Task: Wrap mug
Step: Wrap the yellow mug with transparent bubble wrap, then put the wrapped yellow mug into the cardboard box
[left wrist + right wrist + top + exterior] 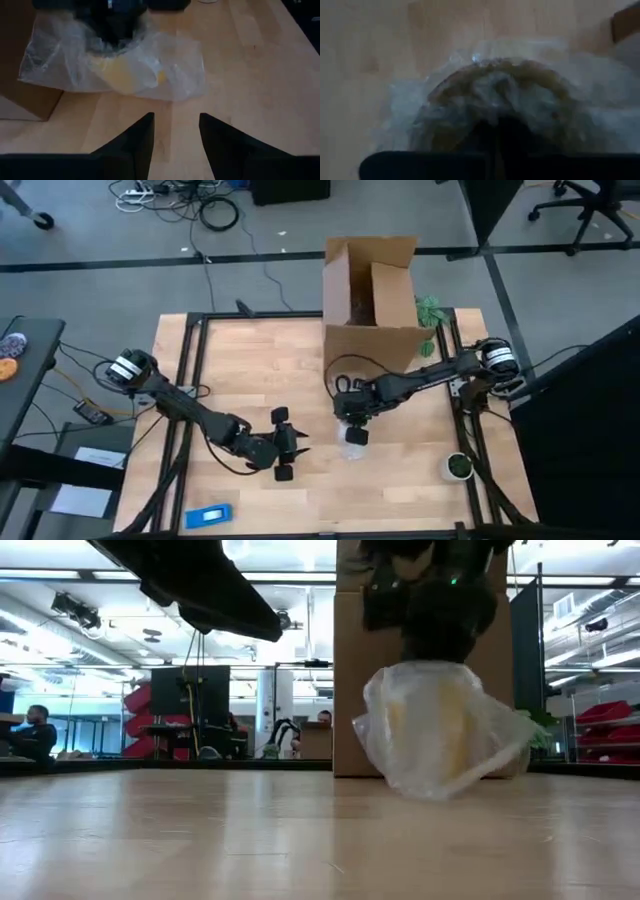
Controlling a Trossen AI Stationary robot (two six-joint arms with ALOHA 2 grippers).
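My mug hangs in clear wrap from my right hand, just above the worktop, just in front of the box.

My left hand (288, 442) hovers well above the worktop (250, 360), near its middle, and its two fingers (135, 145) are spread apart with nothing between them. It points at the mug (432, 730), which hangs a little way off. The mug is yellow-orange and has crinkly clear plastic wrap (395, 755) all around it. My right hand (352, 418) is right on top of the mug, gripping it in its wrap and moving it. The brown cardboard box (372, 295) stands open just behind. A small green round thing with a white rim (458, 466) sits near the right edge.
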